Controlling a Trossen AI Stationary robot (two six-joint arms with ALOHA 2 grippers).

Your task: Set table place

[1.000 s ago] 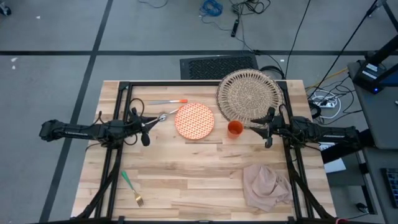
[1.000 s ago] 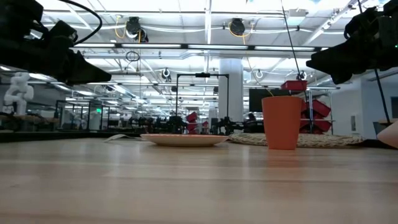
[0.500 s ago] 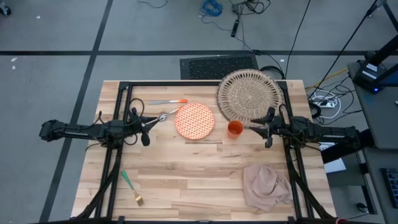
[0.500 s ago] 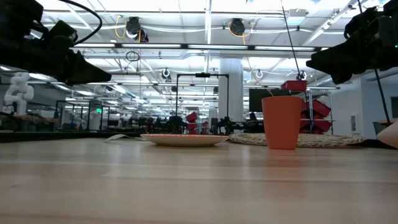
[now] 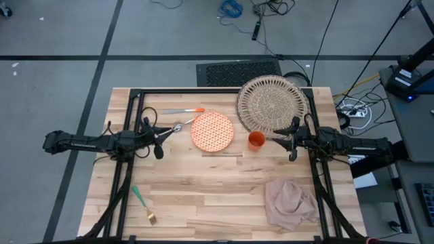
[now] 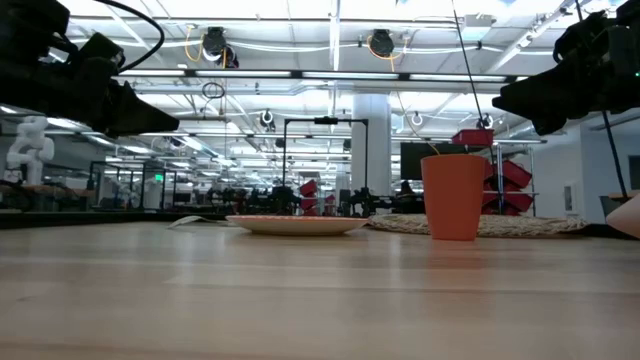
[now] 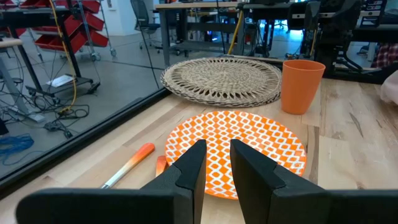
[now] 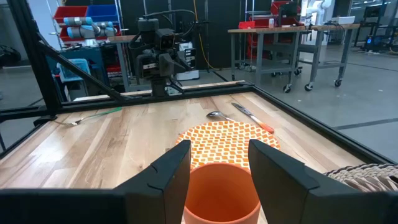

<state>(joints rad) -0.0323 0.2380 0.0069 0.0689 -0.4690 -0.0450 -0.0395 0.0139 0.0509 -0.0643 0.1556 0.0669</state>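
On the table [image 5: 203,183] the orange-patterned plate [image 5: 212,131] lies at the middle, with the small orange cup [image 5: 255,140] upright just to its right. The wicker placemat [image 5: 271,104] lies at the far right, its edge over the black frame. The beige napkin [image 5: 290,201] is crumpled at the near right. The green-handled fork [image 5: 143,203] lies near left; the orange-handled knife [image 5: 183,110] and the spoon [image 5: 173,128] lie left of the plate. My left gripper [image 7: 216,149] hovers over the spoon, slightly open and empty. My right gripper [image 8: 219,152] hovers open, right of the cup and above it.
A black metal frame [image 5: 135,102] runs along the far edge and down both sides of the table, under the arms. Bare wood stretches across the near middle, between the fork and the napkin. Beyond the far edge a dark floor mat [image 5: 237,71] and cables lie on the floor.
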